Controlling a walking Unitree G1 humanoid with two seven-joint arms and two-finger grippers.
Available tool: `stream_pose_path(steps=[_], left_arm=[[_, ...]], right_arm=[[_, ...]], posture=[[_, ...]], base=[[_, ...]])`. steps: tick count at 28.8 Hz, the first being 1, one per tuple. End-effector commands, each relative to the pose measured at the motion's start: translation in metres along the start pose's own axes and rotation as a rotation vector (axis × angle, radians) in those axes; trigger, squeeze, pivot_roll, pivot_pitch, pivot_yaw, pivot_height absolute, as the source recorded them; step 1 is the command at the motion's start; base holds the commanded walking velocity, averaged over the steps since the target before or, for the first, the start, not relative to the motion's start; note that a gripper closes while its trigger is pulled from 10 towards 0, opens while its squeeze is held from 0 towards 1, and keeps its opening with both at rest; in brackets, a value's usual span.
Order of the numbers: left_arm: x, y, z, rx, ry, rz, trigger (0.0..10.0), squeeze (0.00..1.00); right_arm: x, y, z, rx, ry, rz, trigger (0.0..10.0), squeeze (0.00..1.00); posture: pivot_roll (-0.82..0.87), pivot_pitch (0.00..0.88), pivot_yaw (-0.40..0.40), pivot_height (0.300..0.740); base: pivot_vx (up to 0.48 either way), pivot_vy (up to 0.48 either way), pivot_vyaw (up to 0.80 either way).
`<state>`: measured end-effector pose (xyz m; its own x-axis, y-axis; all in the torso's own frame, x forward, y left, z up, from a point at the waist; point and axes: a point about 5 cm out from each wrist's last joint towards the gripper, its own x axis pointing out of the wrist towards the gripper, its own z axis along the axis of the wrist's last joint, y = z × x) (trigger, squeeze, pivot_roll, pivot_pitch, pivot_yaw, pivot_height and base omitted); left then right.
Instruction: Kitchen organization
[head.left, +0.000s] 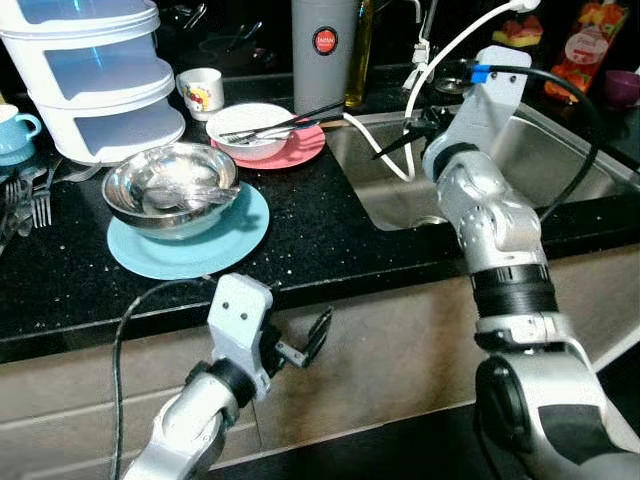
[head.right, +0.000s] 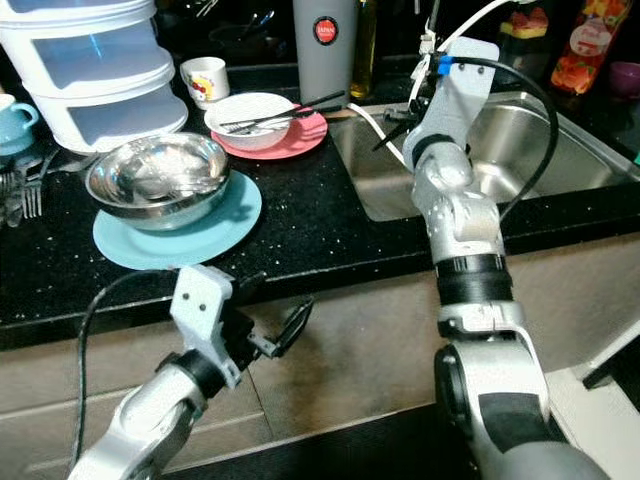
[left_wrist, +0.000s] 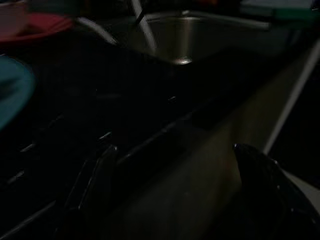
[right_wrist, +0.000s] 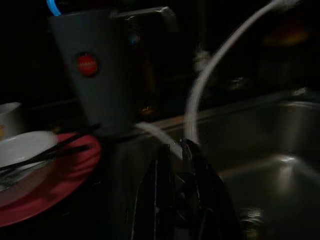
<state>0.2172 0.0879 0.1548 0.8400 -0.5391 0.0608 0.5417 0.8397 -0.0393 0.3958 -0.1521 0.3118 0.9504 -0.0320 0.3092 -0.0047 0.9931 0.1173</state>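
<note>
Our right hand (head.left: 400, 140) reaches over the sink (head.left: 560, 160), clenched on nothing; our left hand (head.left: 310, 343) hangs released just off the desk's front edge. Far left, chopsticks (head.left: 285, 125) lie across the white bowl (head.left: 250, 128).

A steel bowl (head.left: 172, 188) sits on a blue plate (head.left: 188, 243) at ten o'clock; the sink (head.left: 560, 160) lies at two o'clock.
</note>
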Motion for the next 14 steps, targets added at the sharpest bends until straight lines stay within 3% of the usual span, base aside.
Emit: stream_pose_path(steps=[1, 5, 9, 14], left_arm=[[0.000, -0.005, 0.003, -0.005, -0.006, -0.009, 10.0, 0.00], [0.000, -0.007, 0.003, -0.011, -0.008, -0.011, 10.0, 0.00], [0.002, -0.009, 0.004, -0.015, -0.012, -0.007, 10.0, 0.00], [0.002, -0.010, 0.003, -0.016, -0.013, 0.001, 10.0, 0.00]], right_arm=[[0.002, -0.011, 0.004, -0.043, -0.026, -0.039, 10.0, 0.00], [0.003, -0.013, 0.002, -0.091, -0.026, -0.029, 10.0, 0.00], [0.002, 0.014, -0.020, -0.184, 0.047, 0.148, 10.0, 0.00], [0.003, 0.028, -0.024, -0.234, 0.035, 0.202, 10.0, 0.00]], posture=[[0.10, 0.000, -0.003, 0.740], [0.10, 0.012, -0.004, 0.740], [0.09, 0.019, -0.005, 0.740], [0.10, 0.018, -0.008, 0.740]], base=[[0.000, 0.000, -0.80], [0.000, 0.000, -0.74], [0.000, 0.000, 0.00], [0.000, 0.000, 0.00]])
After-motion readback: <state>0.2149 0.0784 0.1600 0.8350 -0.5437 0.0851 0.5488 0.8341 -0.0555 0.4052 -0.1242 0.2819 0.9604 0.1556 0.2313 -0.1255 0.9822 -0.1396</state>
